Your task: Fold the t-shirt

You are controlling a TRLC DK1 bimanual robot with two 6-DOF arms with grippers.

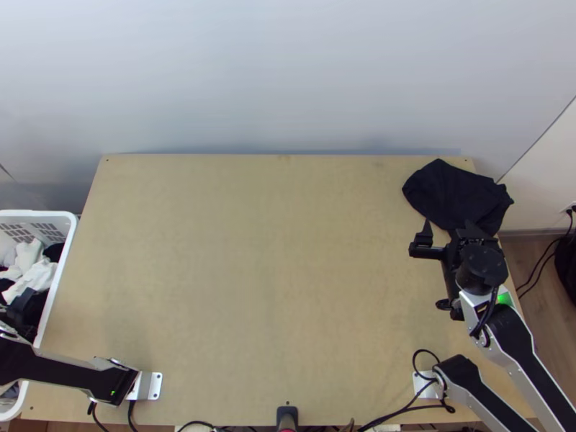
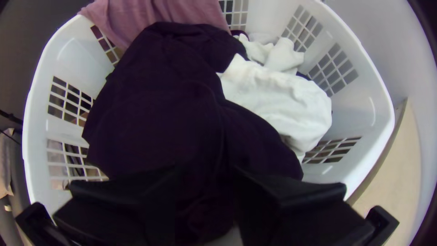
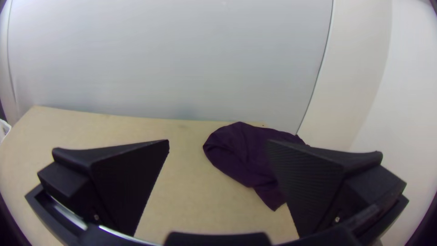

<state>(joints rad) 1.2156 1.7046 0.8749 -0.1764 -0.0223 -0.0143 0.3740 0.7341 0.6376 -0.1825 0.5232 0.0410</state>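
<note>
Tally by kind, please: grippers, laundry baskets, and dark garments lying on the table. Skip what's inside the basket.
Grippers: 2 (left gripper, right gripper)
Laundry baskets: 1 (white laundry basket)
Garments on the table: 1 (bunched dark garment)
Total: 4

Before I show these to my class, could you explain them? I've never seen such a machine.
This is a robot with two arms at a light wooden table. One picture looks steeply down from high over the table's near edge; the other two come from cameras on the arms' wrists.

The left arm has its jaws, parted, over a white basket of clothes: dark clothing and white clothing. I can't tell whether they touch any.

The right arm's jaws stand open and hold nothing. Near them, a dark cloth lies bunched at the table's far right corner, reaching past the edge, perhaps the t-shirt.
</note>
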